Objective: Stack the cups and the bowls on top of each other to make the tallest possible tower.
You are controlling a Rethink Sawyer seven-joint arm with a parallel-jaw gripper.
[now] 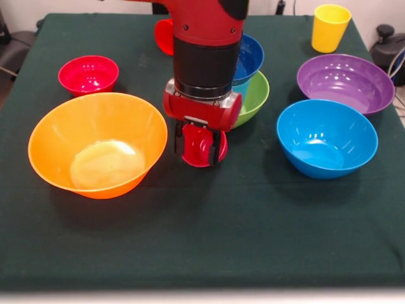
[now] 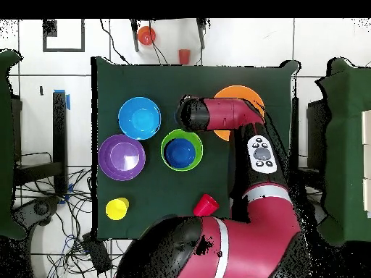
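You see the table (image 1: 253, 221), draped in dark green cloth, carrying every piece. Take the orange bowl (image 1: 95, 142), the largest, as your landmark; it sits upright and empty, which suits it as a broad base.

Just beside it, toward the table's middle, the arm (image 1: 205, 38) comes down and the end effector (image 1: 201, 147) is open around a red cup (image 1: 201, 144), on its side with the fingers on either flank. That pose probably serves to grasp the cup for a stack.

Beyond the arm from the orange bowl, a green bowl (image 1: 256, 98) holds a dark blue bowl (image 1: 250, 57): the only nesting so far, so the tower is barely begun.

Farther still lie the light blue bowl (image 1: 326, 136) and the purple bowl (image 1: 345, 82), each alone. The small red bowl (image 1: 88, 73) stands behind the landmark.

Count six bowls. Count three cups in plain sight: the red one between the open fingers, a second red cup (image 2: 205, 205) near the robot's base, and a yellow cup (image 1: 330, 26) at the far corner.
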